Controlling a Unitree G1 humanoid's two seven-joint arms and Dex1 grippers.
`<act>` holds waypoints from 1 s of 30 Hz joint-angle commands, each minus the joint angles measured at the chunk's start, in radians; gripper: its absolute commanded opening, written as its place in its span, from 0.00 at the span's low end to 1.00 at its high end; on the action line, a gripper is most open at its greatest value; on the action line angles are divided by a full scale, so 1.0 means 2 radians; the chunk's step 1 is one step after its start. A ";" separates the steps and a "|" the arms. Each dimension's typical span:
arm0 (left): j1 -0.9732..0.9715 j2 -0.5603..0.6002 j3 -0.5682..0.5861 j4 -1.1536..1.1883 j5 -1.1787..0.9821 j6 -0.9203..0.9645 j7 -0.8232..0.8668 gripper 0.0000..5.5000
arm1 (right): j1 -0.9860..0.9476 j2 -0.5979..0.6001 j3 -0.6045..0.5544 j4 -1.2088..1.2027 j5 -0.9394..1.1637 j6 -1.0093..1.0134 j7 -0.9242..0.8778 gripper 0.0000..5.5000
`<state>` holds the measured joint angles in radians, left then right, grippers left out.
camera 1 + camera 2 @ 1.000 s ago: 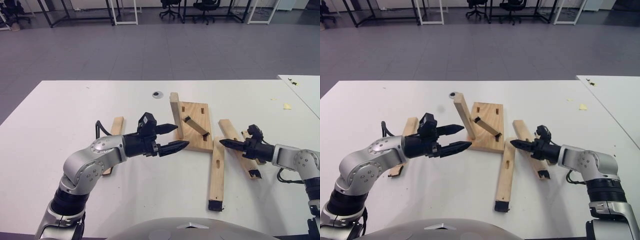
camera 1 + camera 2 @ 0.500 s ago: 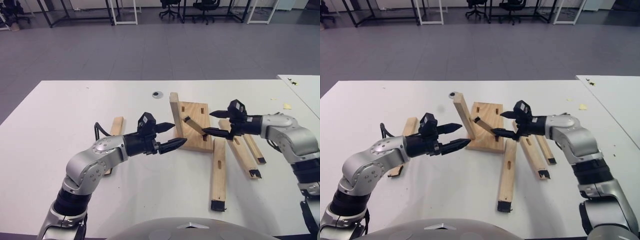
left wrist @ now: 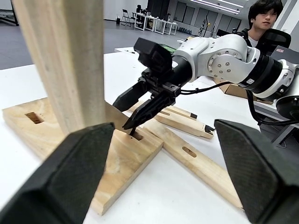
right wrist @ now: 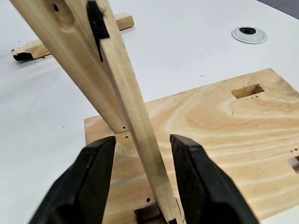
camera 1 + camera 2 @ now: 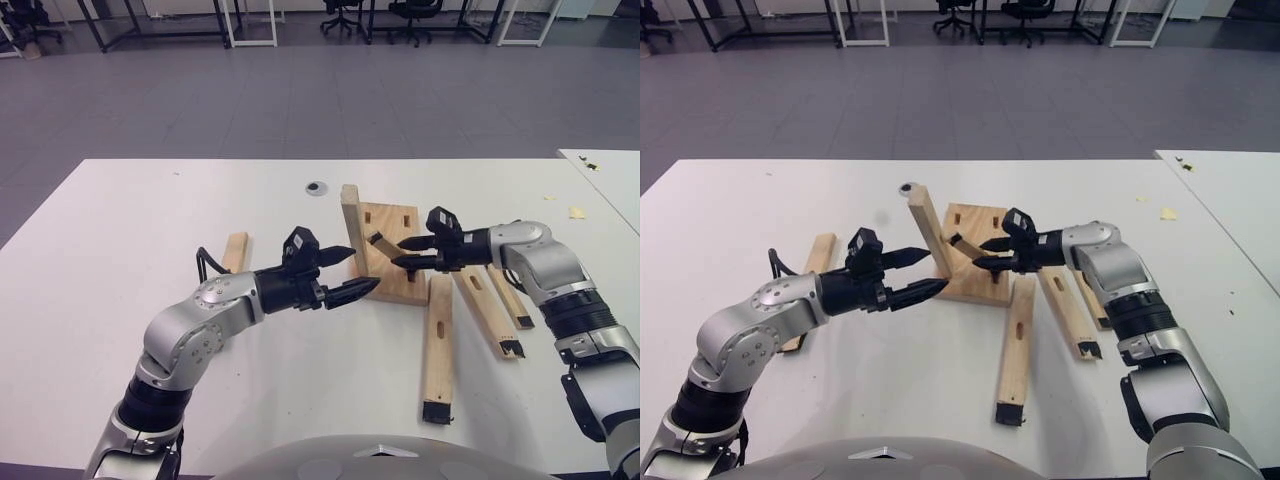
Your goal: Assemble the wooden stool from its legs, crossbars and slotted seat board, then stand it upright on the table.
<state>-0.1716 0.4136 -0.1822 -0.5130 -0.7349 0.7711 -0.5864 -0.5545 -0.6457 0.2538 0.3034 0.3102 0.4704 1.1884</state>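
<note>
R hand has swung in over the last sec from the loose legs on the table's right side. It's now sitting at the crossbar, fingers apart, one each side of it, not yet clamping. 1 s back it was pinched together and pointing at a loose leg, and it opened on the way over. L hand is barely shifting: it's hovering just left of the board, fingers apart, holding nothing, tips near the foot of the upright leg. Board, upright leg and crossbar aren't moving between frames. My read: R is going for the crossbar, prob. to reseat or pull it, since it's leaning slantwise from leg to board instead of sitting square. Assembly is looking early, w/ three legs lying loose right of the board and another piece lying beyond L arm. Head views are giving the whole layout but not the gap at R's fingers. R wrist view is giving that: clear space both sides of the crossbar, whose lower end is going into a slot in the board. L wrist view is giving the far side, w/ R's tips coming down at that slot and the leg close in front.
</note>
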 commanded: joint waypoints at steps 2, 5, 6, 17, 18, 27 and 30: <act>-0.003 -0.003 -0.003 0.007 0.010 -0.006 -0.004 0.71 | -0.019 0.015 0.004 0.006 -0.015 0.001 0.006 0.22; -0.002 -0.004 -0.004 0.010 0.013 -0.008 -0.005 0.71 | -0.018 0.017 0.004 0.005 -0.023 -0.009 0.011 0.12; -0.002 -0.004 -0.004 0.010 0.014 -0.009 -0.005 0.71 | -0.017 0.017 0.004 0.003 -0.026 -0.013 0.013 0.08; 0.044 -0.013 0.017 -0.016 0.014 -0.011 0.024 0.71 | 0.179 0.076 -0.303 -0.338 0.266 0.214 -0.249 0.07; 0.048 -0.014 0.020 -0.019 0.013 -0.011 0.027 0.71 | 0.187 0.090 -0.324 -0.356 0.324 0.240 -0.285 0.07; 0.065 -0.026 0.024 -0.022 0.017 -0.013 0.041 0.71 | 0.271 0.088 -0.351 -0.414 0.810 0.150 -0.611 0.07; 0.072 -0.026 0.022 -0.025 0.017 -0.012 0.042 0.71 | 0.317 0.078 -0.357 -0.434 0.831 0.143 -0.611 0.07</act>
<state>-0.0442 0.3592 -0.1377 -0.5532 -0.7049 0.7513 -0.5111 0.0123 -0.4585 -0.4430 -0.5322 1.9436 0.7574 -0.0335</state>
